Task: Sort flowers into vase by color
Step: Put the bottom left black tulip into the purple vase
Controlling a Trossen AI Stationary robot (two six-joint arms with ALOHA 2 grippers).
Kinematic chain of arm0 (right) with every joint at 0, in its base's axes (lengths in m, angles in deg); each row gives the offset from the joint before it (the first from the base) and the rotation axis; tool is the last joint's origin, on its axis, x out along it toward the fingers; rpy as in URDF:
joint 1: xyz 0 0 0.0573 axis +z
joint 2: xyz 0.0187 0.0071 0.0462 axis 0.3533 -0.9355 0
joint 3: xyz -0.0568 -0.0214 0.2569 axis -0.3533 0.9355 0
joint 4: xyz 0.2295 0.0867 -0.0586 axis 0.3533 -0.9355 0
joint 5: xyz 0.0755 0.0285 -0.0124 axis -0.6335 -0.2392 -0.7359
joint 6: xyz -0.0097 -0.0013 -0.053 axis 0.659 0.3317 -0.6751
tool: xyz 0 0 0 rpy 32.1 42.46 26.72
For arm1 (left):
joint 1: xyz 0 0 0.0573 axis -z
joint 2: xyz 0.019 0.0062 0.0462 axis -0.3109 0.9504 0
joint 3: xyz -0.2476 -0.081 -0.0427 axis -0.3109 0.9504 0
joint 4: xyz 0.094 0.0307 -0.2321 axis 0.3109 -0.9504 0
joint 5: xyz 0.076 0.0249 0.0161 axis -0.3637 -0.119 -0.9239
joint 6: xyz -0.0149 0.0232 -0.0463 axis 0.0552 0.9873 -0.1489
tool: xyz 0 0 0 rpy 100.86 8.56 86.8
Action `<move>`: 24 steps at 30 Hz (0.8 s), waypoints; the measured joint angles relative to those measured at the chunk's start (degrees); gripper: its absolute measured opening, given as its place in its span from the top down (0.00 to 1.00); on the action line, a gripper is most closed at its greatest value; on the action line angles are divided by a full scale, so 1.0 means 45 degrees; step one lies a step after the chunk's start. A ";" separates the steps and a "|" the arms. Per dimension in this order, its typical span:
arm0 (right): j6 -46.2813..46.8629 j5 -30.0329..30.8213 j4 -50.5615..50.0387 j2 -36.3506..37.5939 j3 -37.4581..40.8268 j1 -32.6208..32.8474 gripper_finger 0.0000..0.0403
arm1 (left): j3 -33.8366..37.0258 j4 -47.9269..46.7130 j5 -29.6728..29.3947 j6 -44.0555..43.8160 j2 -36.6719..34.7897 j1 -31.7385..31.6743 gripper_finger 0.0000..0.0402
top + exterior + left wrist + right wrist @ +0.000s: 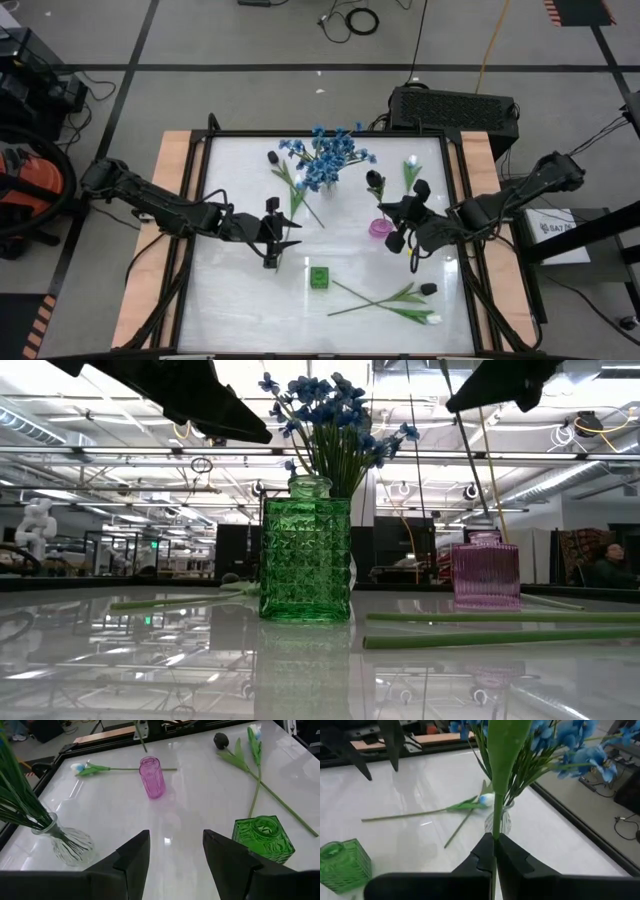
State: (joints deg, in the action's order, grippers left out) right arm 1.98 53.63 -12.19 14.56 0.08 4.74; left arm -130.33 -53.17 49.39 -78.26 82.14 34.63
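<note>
The right gripper, above the table's right side just beside the pink vase, is clamped on a dark tulip's green stem. The left gripper hovers with fingers apart at mid-table. Seating this stem well probably calls for hanging it vertical over the narrow neck before any release; two tulips lie crossed near the front edge.

The glossy white table with pale wooden side rails stands on a grey concrete floor crossed by dark tape lines. A black perforated box sits behind it, loose cables beyond. Across the room, ceiling strip lights glow over dark metal racks.
</note>
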 joint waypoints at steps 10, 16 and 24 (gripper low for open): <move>0.0207 0.0034 -0.0133 -0.0140 -0.0003 -0.0087 0.99 | 0.0000 0.0000 0.0000 0.0010 0.0004 0.0000 0.52; 0.0525 0.0063 -0.0123 -0.0329 -0.0005 -0.0087 0.99 | 0.0000 0.0000 0.0000 0.0005 0.0002 0.0000 0.52; 0.0525 0.0049 -0.0119 -0.0832 -0.0005 -0.0196 0.99 | 0.0000 0.0001 0.0002 0.0015 -0.0001 0.0000 0.52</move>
State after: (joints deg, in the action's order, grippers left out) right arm 4.34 53.85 -12.73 10.81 0.06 3.86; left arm -130.33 -53.17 49.40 -78.19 82.14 34.63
